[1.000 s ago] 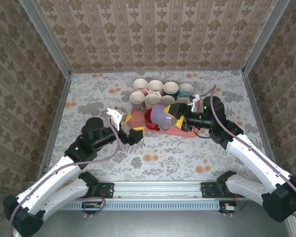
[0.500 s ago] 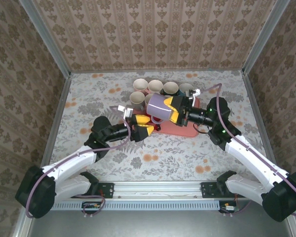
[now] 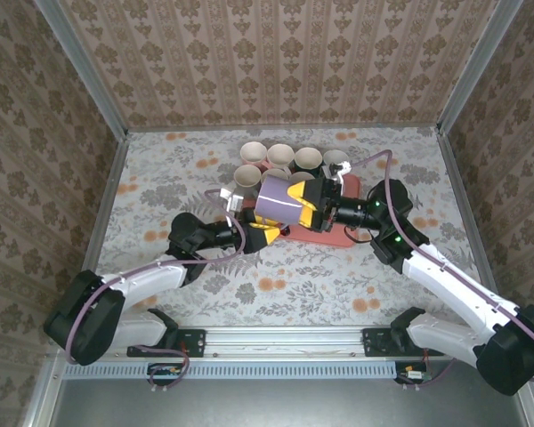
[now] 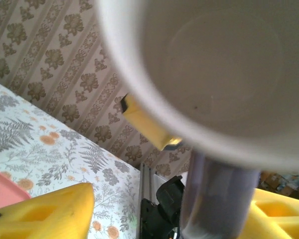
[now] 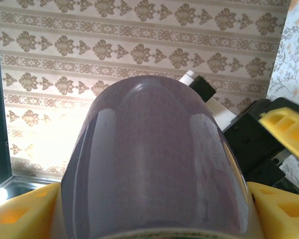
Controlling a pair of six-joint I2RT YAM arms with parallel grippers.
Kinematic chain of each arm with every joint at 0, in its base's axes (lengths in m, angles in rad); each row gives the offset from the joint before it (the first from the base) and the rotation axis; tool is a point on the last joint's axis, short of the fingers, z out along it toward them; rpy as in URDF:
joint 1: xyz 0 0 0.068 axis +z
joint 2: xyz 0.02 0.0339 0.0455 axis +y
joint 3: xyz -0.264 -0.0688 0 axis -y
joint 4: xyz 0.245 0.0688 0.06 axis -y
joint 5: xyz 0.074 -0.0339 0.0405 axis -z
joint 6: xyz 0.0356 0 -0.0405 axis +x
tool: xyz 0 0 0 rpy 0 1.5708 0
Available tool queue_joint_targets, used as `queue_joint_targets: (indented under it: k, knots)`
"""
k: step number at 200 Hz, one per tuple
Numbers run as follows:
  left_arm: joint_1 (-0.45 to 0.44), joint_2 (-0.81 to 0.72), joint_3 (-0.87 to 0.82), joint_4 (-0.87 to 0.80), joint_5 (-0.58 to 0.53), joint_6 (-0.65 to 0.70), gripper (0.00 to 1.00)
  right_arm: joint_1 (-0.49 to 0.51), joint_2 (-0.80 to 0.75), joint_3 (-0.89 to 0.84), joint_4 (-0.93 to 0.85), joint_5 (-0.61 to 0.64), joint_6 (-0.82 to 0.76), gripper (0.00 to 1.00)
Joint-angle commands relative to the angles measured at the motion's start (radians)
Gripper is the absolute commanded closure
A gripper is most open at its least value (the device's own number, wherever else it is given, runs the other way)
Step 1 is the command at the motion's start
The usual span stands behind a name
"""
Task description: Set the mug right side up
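The purple mug (image 3: 279,203) with a cream inside hangs in the air above the table's middle, lying on its side. My right gripper (image 3: 299,204) is shut on its body, a yellow finger (image 5: 25,214) on each side of the mug (image 5: 154,154). My left gripper (image 3: 260,229) sits just below and left of it. In the left wrist view the mug's open mouth (image 4: 214,64) faces the camera and its purple handle (image 4: 217,199) stands between the left gripper's (image 4: 169,219) fingers. The right-hand finger (image 4: 276,214) is at the handle; the left-hand finger (image 4: 45,211) stands apart from it.
Several upright mugs (image 3: 285,165) cluster at the back of the floral table. A pink tray (image 3: 334,235) lies under the right gripper. Patterned walls enclose the table on three sides, and a metal rail (image 3: 276,338) runs along the near edge.
The right gripper has carried the mug left and upward. The left arm has swung right under the mug, and its jaws have narrowed around the handle.
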Motion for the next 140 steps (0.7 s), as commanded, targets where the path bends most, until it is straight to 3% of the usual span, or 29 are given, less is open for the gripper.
queue_joint_targets:
  k: [1, 41, 87, 103, 123, 140]
  knots:
    - [0.006, -0.018, 0.032, 0.086, 0.037, -0.019, 0.41, 0.008, -0.007, 0.003, 0.123, -0.025, 0.012, 0.77]
    - [0.004, -0.043, 0.018, 0.08, 0.009, 0.004, 0.43, 0.012, 0.005, -0.015, 0.14, -0.035, 0.012, 0.77]
    - [-0.021, -0.091, 0.023, 0.019, 0.011, 0.085, 0.92, 0.014, 0.021, -0.032, 0.142, -0.028, 0.012, 0.78]
    - [-0.03, -0.113, 0.014, -0.014, 0.001, 0.121, 0.99, 0.014, 0.022, -0.042, 0.126, -0.023, 0.003, 0.77]
    - [-0.038, -0.155, 0.001, -0.071, -0.02, 0.174, 1.0, 0.014, 0.002, -0.045, 0.037, -0.001, -0.055, 0.64]
    - [-0.039, -0.201, -0.013, -0.138, -0.051, 0.226, 1.0, 0.013, -0.019, -0.039, -0.047, 0.022, -0.126, 0.39]
